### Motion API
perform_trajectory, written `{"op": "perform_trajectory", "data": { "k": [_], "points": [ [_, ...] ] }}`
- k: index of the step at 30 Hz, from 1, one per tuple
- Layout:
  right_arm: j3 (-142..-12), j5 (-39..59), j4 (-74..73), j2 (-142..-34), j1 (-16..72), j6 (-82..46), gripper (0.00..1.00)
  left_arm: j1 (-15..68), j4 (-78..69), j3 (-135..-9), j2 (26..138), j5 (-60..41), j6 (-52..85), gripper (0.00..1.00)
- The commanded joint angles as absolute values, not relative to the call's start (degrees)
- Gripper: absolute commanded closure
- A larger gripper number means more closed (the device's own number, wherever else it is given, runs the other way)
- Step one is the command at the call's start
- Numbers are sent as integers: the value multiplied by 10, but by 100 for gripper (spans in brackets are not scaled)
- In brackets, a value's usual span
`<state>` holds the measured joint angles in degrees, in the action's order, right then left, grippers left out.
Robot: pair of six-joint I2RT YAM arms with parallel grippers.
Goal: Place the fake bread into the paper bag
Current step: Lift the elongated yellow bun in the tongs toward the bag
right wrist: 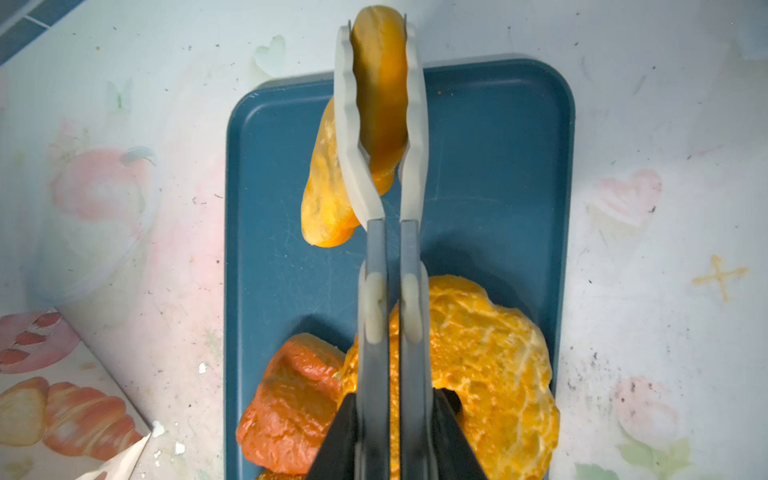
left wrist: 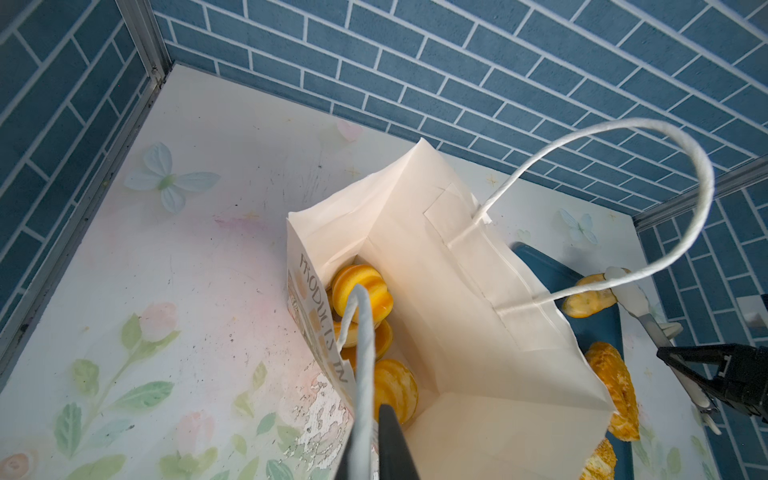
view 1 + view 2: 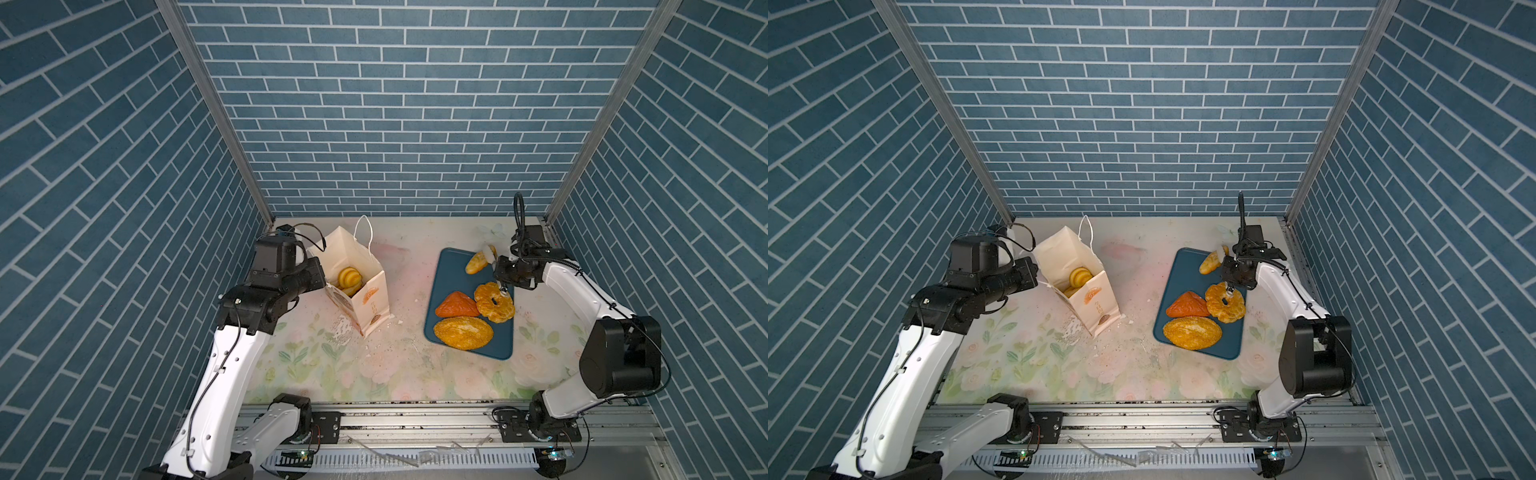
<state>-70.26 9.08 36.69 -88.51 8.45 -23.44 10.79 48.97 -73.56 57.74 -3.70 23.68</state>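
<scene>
The left gripper (image 2: 370, 453) was clamped on a white cord handle (image 2: 361, 353) of the cream-white paper bag (image 3: 370, 297), which already contained golden toy buns (image 3: 349, 277). The right gripper (image 1: 392, 440) squeezed grey tongs (image 1: 415, 124) shut on a small golden toy bun (image 1: 380, 83) over the dark blue tray (image 1: 498, 166). The lift seemed to call for a steady squeeze, clearing the bag's rim before release.

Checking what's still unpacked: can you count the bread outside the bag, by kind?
Long bun, in the tongs: 1
Ring: 1 seen; another may hide beneath
Red triangle: 1
Oval loaf: 1
Total: 4 seen
</scene>
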Motion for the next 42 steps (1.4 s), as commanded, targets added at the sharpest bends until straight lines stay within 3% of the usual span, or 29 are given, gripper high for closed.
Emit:
{"op": "perform_trajectory", "data": {
  "k": [1, 17, 31, 42],
  "points": [
    [-708, 129, 387, -852, 84, -205, 84, 110, 487, -737, 567, -33, 232, 90],
    [-738, 201, 449, -746, 103, -139, 84, 110, 483, -736, 567, -40, 236, 90],
    [-876, 242, 454, -707, 180, -92, 84, 111, 475, -728, 560, -42, 249, 90],
    [-973, 259, 420, -745, 257, -87, 84, 111, 481, -736, 548, -37, 253, 75]
  ]
}}
